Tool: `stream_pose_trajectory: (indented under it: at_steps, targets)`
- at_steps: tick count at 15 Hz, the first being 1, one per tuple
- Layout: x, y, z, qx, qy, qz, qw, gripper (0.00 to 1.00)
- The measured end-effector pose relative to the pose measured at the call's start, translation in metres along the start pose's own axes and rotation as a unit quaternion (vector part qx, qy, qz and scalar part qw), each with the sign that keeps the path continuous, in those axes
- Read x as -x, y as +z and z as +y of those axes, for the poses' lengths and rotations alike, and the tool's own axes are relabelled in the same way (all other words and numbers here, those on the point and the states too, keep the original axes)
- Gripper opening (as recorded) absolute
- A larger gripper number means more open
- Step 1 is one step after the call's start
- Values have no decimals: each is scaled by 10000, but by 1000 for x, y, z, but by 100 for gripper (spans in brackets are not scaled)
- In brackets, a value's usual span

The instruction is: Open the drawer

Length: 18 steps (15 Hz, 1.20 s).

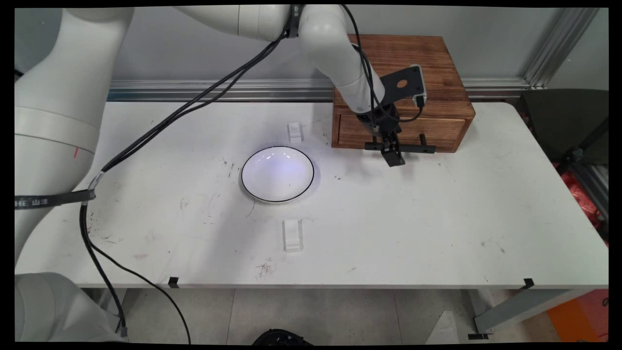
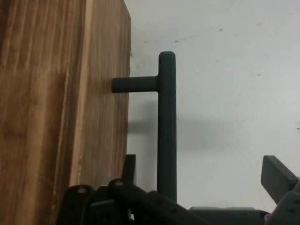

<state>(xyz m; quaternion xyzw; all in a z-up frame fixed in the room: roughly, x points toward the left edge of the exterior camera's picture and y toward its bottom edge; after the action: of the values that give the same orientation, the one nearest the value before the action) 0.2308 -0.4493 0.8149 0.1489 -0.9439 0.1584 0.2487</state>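
hanging low at the front of a brown wooden box (image 1: 403, 63), the black gripper (image 1: 392, 154) sits right at the box's dark handle (image 1: 427, 148). its two fingers stand apart, one on each side of the bar. in the hand view one finger (image 2: 279, 178) shows out on the table side, and the other finger (image 2: 129, 168) peeks up close to the wood, with the handle (image 2: 167, 126) running between them. i cannot tell if either finger touches the bar.

the box is made of wood with long stripes in it, dark and reddish on top. it has flat sides and square corners. a drawer (image 1: 354, 132) fills its front, a bit lighter in colour, and it looks pushed in. what is inside the drawer is hidden. the handle is a thin, round, smooth bar, dark grey, held out from the drawer on short round pegs.

the table (image 1: 437, 218) is flat, white and marked with small dark scuffs. a round white bowl (image 1: 277, 173) with a thin black rim sits near the middle, well apart from the box. it is smooth and shiny, and nothing is in it. two small white blocks sit on the table too, one block (image 1: 295, 131) behind the bowl and another block (image 1: 293, 235) in front of it. black cables (image 1: 194, 102) hang from the white arm (image 1: 340, 53).
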Motion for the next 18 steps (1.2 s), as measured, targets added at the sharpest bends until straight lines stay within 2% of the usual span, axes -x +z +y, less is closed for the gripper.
stream_pose_trajectory:
  at_steps: [18]
  targets:
    - [10,23,10,146,-106,-130,9998,100]
